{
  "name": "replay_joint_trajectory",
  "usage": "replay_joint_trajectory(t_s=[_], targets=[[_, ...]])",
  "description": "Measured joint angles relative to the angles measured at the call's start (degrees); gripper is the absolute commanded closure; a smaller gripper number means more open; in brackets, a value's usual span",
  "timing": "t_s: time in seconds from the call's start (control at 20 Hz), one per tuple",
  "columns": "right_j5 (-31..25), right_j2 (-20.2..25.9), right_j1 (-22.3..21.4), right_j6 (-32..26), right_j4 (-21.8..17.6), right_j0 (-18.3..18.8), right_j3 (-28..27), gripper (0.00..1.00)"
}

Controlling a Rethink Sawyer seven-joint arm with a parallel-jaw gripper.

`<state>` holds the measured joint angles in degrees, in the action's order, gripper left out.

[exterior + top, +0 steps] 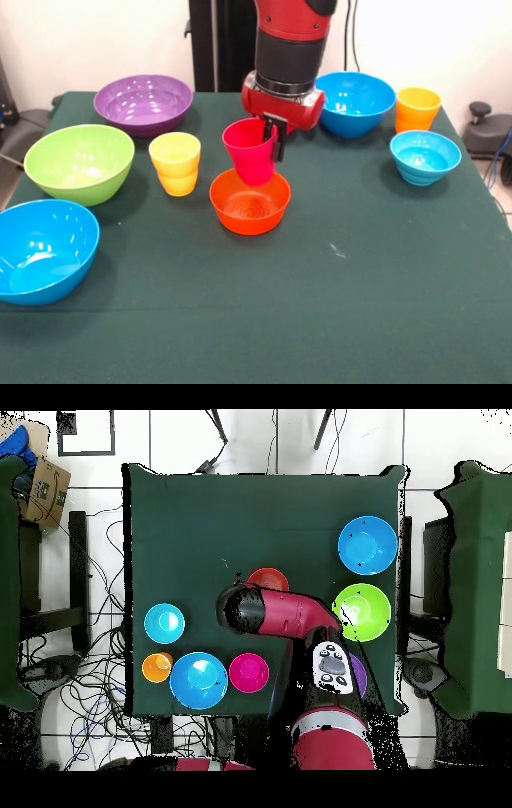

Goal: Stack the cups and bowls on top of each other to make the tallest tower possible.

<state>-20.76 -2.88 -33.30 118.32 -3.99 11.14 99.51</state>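
Observation:
My gripper (269, 146) is shut on the rim of the red-pink cup (250, 156) and holds it slightly tilted, just above the far side of the orange bowl (250, 206). The yellow cup (175, 162) stands to the left of that bowl. The orange cup (417, 108) stands at the far right beside a blue bowl (354, 102). The light blue bowl (425, 157) sits in front of the orange cup. In the overhead view the arm (280, 612) hides the held cup, and only about half of the orange bowl (268, 578) shows.
The purple bowl (144, 102) is at the far left, the lime green bowl (78, 162) in front of it, and a second blue bowl (40, 250) at the near left. A small red-pink bowl (248, 672) shows only overhead, beside the blue bowl (198, 680).

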Motion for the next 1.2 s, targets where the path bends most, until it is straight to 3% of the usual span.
replay_joint_trajectory(t_s=[1.2], targets=[[0.24, -0.06, 1.82, 0.0, 0.0, -1.73, -0.03, 1.0]])
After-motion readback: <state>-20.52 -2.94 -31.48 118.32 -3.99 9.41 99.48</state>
